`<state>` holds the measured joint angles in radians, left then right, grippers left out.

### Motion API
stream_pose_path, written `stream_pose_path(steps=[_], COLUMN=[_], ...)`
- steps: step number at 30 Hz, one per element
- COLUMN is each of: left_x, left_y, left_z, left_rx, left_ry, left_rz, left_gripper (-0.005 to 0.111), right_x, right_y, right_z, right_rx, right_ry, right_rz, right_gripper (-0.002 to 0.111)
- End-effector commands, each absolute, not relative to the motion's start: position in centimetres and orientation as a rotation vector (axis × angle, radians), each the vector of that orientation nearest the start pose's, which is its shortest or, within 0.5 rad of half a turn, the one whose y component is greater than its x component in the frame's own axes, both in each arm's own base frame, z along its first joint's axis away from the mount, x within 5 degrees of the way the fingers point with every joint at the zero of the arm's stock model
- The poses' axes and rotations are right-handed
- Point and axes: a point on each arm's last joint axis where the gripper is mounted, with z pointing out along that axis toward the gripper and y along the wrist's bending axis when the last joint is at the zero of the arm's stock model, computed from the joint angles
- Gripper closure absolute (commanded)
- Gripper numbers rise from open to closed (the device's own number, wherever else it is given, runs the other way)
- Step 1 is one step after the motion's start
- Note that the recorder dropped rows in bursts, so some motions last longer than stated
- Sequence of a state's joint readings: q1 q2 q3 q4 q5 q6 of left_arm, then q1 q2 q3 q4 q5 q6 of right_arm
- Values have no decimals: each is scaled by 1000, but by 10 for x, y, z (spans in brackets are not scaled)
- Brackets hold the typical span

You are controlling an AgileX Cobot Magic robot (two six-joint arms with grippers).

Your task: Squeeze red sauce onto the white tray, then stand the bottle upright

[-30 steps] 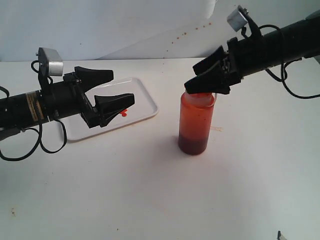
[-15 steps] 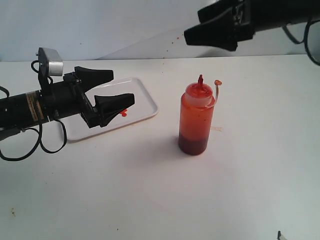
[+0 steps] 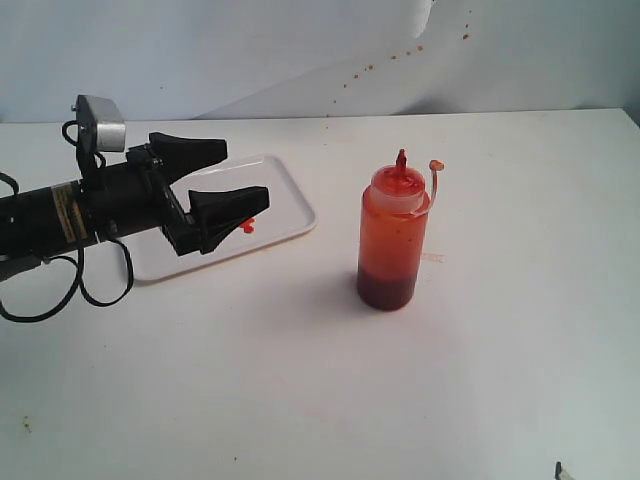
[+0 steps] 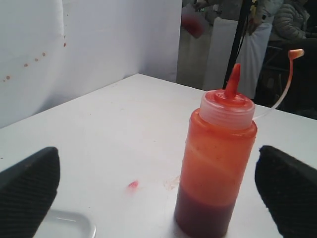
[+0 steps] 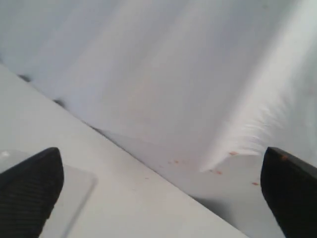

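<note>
The bottle (image 3: 392, 240) stands upright on the table, right of centre, orange-red with a dark red base, its red nozzle up and its small cap hanging on a tether; nothing touches it. The left wrist view shows the bottle (image 4: 216, 163) ahead, between the spread fingers. The white tray (image 3: 285, 200) lies left of it with a small blob of red sauce (image 3: 248, 225) on it. My left gripper (image 3: 232, 178) hovers open over the tray, holding nothing. My right gripper (image 5: 161, 198) is open and empty, out of the exterior view, facing the back wall with the tray's corner (image 5: 74, 188) below.
A white backdrop (image 3: 300, 50) speckled with small red spots rises behind the table. A small red drop (image 4: 132, 185) and a faint pinkish smear (image 4: 171, 182) mark the table beside the bottle. A small object sits at the front right edge (image 3: 563, 471).
My right gripper let go of the bottle's top, rose up and away, and has left the exterior view. The bottle stays upright. The left arm has not moved.
</note>
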<state>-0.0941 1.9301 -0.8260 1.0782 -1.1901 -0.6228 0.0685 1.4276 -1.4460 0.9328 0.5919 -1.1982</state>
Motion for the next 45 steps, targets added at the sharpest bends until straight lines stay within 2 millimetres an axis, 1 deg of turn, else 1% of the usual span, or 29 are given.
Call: stream_pose_path(steps=[1,3,5,7,9,13,15,19,21,24,25,26,27,28,30,31,32,33,36,40,43,44,45], left_x=[328,328,328,327,327,323,318,308,303,295,291,287,283,278,269,263,256,249,227,201,185,177,175], left_y=[-107,-107,-107,-107,-107,-108,-110,-111,-111,-110,-110,-110,-109,-109,-108,-107,-107,-106,-104,-102,-98,-95,-93], left_z=[169,169,169,170,170,173,180,198,213,238,246,254,261,270,288,298,308,318,345,370,385,392,395], left_rx=[786,790,790,800,800,860,914,999,986,958,954,963,972,971,974,969,964,963,945,929,831,754,726], left_ry=[1518,1518,1518,1516,1516,1504,1487,1453,1441,1421,1415,1402,1388,1369,1330,1308,1290,1269,1215,1169,1230,1282,1304], left_rz=[-914,-915,-915,-916,-916,-922,-927,-934,-944,-961,-968,-967,-960,-956,-941,-936,-936,-932,-937,-956,-1011,-1001,-979], left_gripper=[2,2,2,2,2,2,2,2,2,4,8,15,26,40,72,91,107,106,107,107,107,107,107], right_x=[283,264,248,230,217,195,186,167,158,151,151,151,151,151,152,152,152,152,151,151,149,143,139], right_y=[36,25,16,8,3,0,-1,-3,-4,-3,-3,-2,-1,0,2,2,3,3,3,3,3,2,2], right_z=[465,477,483,486,484,477,477,485,489,492,492,492,492,492,491,491,491,491,492,492,492,494,496], right_rx=[-538,-488,-454,-440,-437,-432,-427,-367,-331,-277,-263,-253,-242,-227,-209,-204,-199,-198,-197,-197,-195,-192,-190], right_ry=[1719,1718,1715,1709,1701,1648,1610,1546,1525,1511,1513,1511,1514,1518,1521,1522,1523,1523,1518,1518,1516,1503,1491], right_rz=[-60,-180,-290,-398,-463,-508,-522,-503,-480,-421,-392,-369,-348,-312,-263,-248,-237,-232,-229,-229,-229,-230,-230], right_gripper=[26,44,64,88,106,108,108,108,108,108,108,108,108,108,108,108,108,108,108,108,108,108,108])
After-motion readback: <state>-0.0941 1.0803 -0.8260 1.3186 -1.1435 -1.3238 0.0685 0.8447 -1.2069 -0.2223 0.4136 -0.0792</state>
